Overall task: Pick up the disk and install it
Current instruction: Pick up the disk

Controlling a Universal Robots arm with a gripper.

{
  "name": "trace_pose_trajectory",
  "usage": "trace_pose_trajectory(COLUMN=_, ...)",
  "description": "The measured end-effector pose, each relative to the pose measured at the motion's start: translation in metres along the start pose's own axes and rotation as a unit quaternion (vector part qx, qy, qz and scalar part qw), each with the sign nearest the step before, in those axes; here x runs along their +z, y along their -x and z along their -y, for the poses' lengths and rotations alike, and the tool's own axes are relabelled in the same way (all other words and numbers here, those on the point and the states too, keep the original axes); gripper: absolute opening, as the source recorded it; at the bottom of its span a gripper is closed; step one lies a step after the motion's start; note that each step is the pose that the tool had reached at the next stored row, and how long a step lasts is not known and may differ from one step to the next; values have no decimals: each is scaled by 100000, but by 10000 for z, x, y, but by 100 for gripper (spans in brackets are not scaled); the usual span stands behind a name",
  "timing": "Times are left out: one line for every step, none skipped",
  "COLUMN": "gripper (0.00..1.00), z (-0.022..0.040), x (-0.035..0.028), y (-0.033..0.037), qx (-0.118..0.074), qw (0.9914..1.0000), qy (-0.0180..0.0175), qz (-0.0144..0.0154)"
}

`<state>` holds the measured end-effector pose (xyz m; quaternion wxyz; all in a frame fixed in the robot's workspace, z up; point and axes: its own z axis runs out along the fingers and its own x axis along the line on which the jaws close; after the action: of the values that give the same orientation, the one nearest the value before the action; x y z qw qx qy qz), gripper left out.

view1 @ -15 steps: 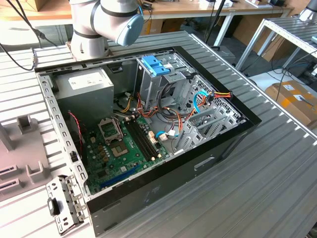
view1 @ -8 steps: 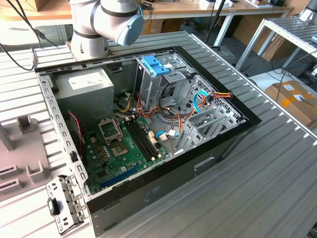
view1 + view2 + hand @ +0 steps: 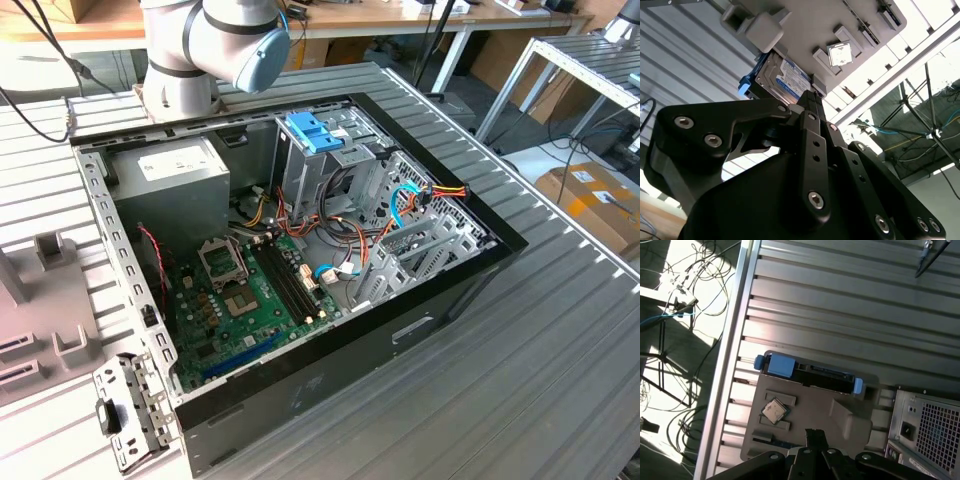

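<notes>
- A ribbed metal tabletop (image 3: 560, 400) carries an open computer case (image 3: 300, 250) and, at the exterior view's left, a gray parts tray (image 3: 30, 330).
- A processor chip (image 3: 774, 411) lies on the tray.
- The disk (image 3: 822, 374), in its blue carrier, stands slotted along the tray's edge.
- The gripper (image 3: 813, 434) hovers over the tray, fingers closed on nothing, apart from the disk.
</notes>
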<state>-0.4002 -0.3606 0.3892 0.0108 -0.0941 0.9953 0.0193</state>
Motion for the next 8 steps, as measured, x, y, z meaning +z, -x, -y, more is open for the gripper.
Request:
trace_pose_trajectory(gripper=11, z=0, x=0, y=0, qx=-151, qw=100000, qy=3, qz=-6)
trace_pose_trajectory(gripper=11, z=0, x=0, y=0, qx=-298, qw=100000, qy=6, qz=-10)
trace_pose_trajectory(gripper=11, z=0, x=0, y=0, qx=-475, qw=99999, qy=12, qz=-16)
trace_pose_trajectory(gripper=11, z=0, x=0, y=0, qx=-641, qw=99998, qy=16, qz=-22)
trace_pose_trajectory(gripper=11, z=0, x=0, y=0, qx=-816, qw=99997, qy=18, qz=-31)
trace_pose_trajectory(gripper=11, z=0, x=0, y=0, qx=-960, qw=99995, qy=24, qz=-34)
trace_pose_trajectory(gripper=11, z=0, x=0, y=0, qx=-1130, qw=99994, qy=27, qz=-40)
trace_pose_trajectory(gripper=11, z=0, x=0, y=0, qx=-1289, qw=99992, qy=30, qz=-47)
